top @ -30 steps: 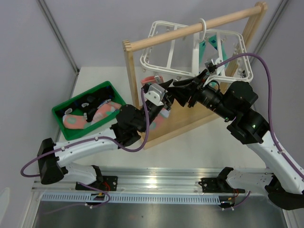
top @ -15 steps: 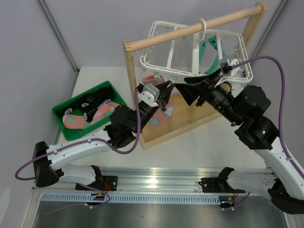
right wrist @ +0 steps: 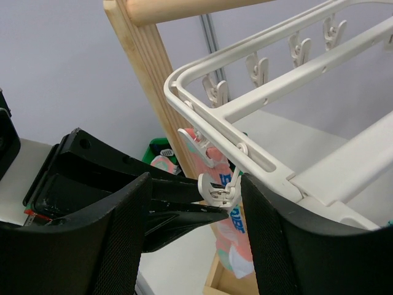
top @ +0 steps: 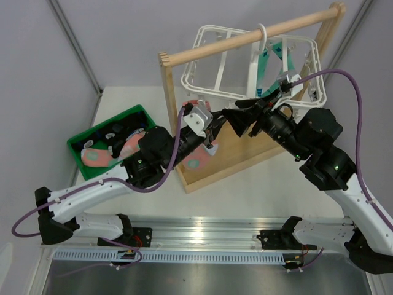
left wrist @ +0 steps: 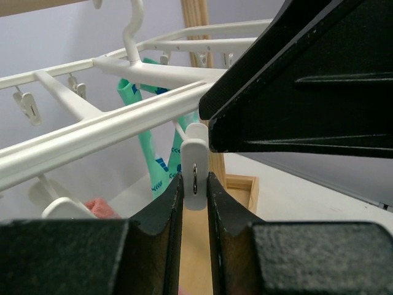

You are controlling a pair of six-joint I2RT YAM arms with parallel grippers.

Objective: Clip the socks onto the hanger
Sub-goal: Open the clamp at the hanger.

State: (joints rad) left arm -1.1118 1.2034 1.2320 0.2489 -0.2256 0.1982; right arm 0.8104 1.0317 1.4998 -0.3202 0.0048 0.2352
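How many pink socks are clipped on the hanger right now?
1. The pink sock hangs from the hanger's near-left corner, beside the clip that the left tool pinches. Others could be hidden behind the arms.

On the tabletop [top: 270, 184], the tray [top: 104, 124] holding loose socks [top: 126, 147] lies at 9 o'clock of the rack [top: 245, 37], whose rod carries the hanger [top: 215, 91] by its hook. One sock [top: 198, 161] hangs below the hanger's 7 o'clock corner, and another pair [top: 263, 61] hangs inside it toward 2 o'clock. At the 6 o'clock rail a clip [left wrist: 195, 166] sits between the fingers of the left pincer [left wrist: 194, 184], with the right pincer [right wrist: 193, 184] at 3 o'clock of it.
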